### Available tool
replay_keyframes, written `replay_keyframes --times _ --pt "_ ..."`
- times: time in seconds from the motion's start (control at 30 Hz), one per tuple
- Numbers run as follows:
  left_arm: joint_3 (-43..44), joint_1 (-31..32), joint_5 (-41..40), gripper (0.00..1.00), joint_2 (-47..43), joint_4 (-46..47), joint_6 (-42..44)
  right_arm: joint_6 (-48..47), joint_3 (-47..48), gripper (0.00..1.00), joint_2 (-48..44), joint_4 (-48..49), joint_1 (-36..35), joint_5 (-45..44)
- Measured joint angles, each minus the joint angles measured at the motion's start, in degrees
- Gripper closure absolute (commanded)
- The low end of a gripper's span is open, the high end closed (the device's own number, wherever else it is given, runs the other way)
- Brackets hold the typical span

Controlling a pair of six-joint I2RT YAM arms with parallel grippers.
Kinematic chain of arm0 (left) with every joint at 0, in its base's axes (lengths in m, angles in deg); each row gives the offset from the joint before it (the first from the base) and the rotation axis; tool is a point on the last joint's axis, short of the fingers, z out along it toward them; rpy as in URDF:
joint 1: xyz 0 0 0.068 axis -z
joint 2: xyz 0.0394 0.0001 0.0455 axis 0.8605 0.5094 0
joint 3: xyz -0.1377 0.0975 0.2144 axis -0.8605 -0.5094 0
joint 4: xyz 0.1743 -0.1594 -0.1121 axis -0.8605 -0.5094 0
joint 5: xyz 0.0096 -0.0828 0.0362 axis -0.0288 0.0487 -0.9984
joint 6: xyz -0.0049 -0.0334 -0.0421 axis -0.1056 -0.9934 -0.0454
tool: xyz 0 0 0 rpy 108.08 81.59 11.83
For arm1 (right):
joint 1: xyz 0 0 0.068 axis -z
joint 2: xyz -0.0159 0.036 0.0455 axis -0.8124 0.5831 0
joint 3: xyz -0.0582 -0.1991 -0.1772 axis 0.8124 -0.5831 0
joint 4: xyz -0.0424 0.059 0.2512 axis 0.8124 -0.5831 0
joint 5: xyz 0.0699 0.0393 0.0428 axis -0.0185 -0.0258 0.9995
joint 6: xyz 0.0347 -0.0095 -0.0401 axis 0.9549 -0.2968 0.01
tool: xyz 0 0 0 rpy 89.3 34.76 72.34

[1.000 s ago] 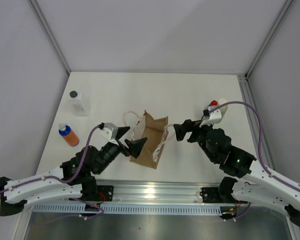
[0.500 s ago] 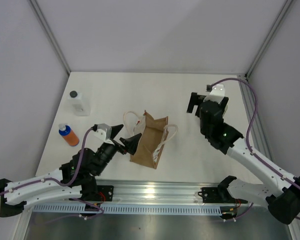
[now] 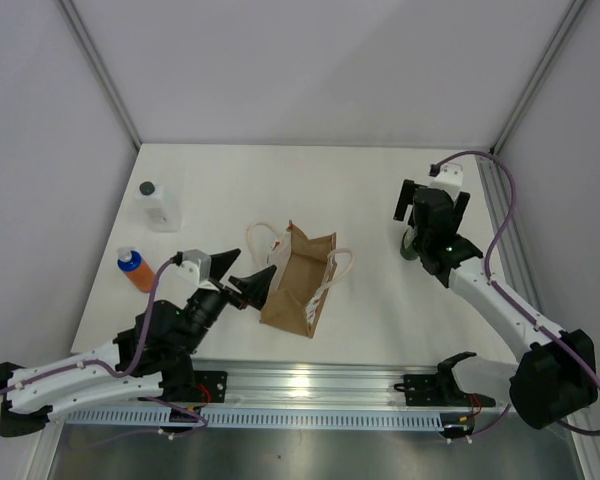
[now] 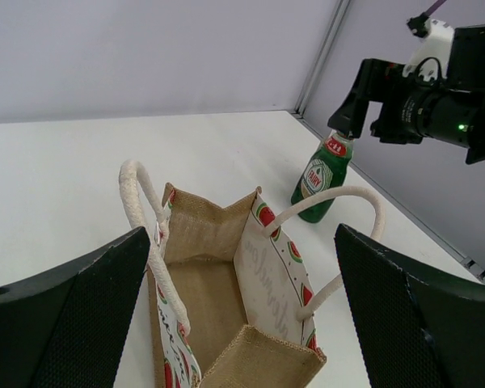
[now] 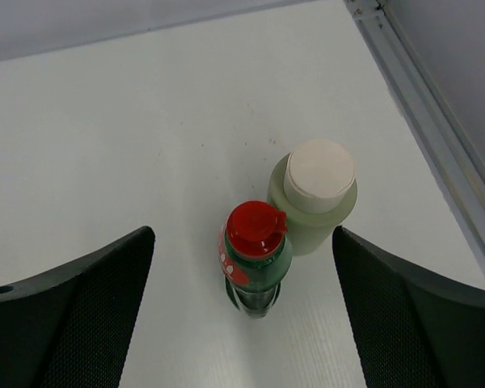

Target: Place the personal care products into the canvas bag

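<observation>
The canvas bag (image 3: 300, 282) is at the table's middle, its mouth open toward my left gripper (image 3: 258, 262), which is open and empty just left of it. The left wrist view looks into the bag (image 4: 202, 275), between its rope handles. My right gripper (image 3: 425, 215) is open and hovers at the back right, above the dark bottle with red cap (image 5: 257, 263) and the olive-green bottle with cream cap (image 5: 315, 198), which stand touching. The clear bottle with black cap (image 3: 158, 207) and the orange bottle with blue cap (image 3: 137, 270) stand at the far left.
White walls enclose the table. A metal rail (image 5: 436, 105) runs along the right edge, close to the two right-hand bottles. The arm bases sit on an aluminium rail (image 3: 310, 385) at the near edge.
My right gripper has left the bag's right handle and swung to the back right, above the two bottles. My left gripper has drawn back slightly left of the bag.
</observation>
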State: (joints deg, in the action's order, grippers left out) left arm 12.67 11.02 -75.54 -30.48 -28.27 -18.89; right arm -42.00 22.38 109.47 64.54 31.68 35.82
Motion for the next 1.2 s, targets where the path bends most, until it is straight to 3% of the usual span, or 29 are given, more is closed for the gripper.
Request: replay_keyframes --times 0.33,0.77,0.97,1.2 --pt "-0.28 0.0 0.0 0.01 1.88 0.04 0.0 0.15 -2.69 0.1 7.78 4.15 2.49 1.79" --pt "-0.28 0.0 0.13 0.01 2.73 0.09 0.09 -2.84 -5.05 0.35 10.91 10.25 2.67 4.87" --pt "-0.28 0.0 1.01 0.01 2.08 0.63 0.46 -4.04 -7.78 0.34 10.08 14.43 2.75 9.86" --pt "-0.28 0.0 1.6 0.01 1.99 0.94 0.48 -4.72 -9.05 0.25 9.9 17.27 2.75 14.23"
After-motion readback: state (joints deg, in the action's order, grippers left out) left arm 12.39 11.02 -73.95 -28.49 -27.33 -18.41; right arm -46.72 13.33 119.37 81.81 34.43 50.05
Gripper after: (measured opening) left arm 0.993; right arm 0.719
